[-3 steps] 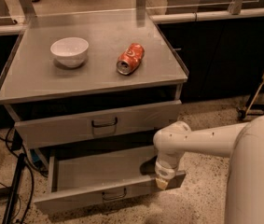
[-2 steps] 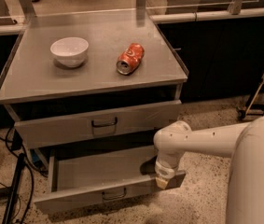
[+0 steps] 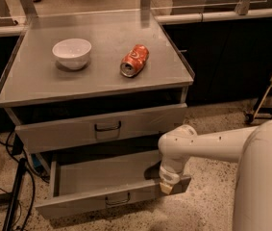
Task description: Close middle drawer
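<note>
The middle drawer [image 3: 85, 179] is a long shallow grey steel drawer, pulled far out of the cabinet. Its narrow front panel [image 3: 78, 207] carries a small dark loop handle [image 3: 117, 199] at the centre. The inside of the drawer looks empty. My gripper [image 3: 167, 186] hangs from the white arm [image 3: 207, 143] and sits at the right end of the drawer's front panel, against or just over that corner. Whether it touches the panel is hard to tell.
Above is a taller-fronted grey drawer [image 3: 102, 126], slightly open. On the cabinet top [image 3: 102, 83] stand a white bowl [image 3: 72, 53] and a crushed orange can [image 3: 134, 60]. Dark cables and a stand [image 3: 15, 196] are at the left, a ladder foot [image 3: 265, 105] at the right.
</note>
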Robot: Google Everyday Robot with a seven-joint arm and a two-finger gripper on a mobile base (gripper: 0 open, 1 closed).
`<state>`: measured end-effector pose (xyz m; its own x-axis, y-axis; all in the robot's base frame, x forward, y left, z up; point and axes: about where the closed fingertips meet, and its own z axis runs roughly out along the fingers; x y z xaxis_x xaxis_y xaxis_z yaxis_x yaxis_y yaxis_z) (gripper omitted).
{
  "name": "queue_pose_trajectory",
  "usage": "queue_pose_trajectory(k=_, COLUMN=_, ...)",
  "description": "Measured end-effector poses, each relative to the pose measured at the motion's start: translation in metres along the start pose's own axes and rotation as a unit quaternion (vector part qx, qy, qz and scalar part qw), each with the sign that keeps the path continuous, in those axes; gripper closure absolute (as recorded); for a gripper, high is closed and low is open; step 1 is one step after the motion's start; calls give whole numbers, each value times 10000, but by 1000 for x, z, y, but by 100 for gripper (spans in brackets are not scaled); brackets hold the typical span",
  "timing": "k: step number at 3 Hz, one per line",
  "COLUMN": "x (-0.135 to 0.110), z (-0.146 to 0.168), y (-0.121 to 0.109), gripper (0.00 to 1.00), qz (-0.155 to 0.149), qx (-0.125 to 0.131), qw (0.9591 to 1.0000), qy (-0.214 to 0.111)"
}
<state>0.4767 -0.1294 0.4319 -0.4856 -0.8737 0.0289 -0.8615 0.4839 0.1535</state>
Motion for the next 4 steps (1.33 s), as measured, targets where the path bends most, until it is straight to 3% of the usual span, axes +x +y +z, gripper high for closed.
queue_pose_trajectory(k=2, x=0, z=0, y=0, gripper=12, qz=0, qx=0, qw=10000, qy=0)
queue_pose_trajectory(k=3, x=0, z=0, y=0, gripper=0, qz=0, qx=-1, qw=10000, qy=1)
queue_pose_trajectory(k=4, x=0, z=0, y=0, gripper=0, qz=0, qx=-1, qw=10000, qy=1)
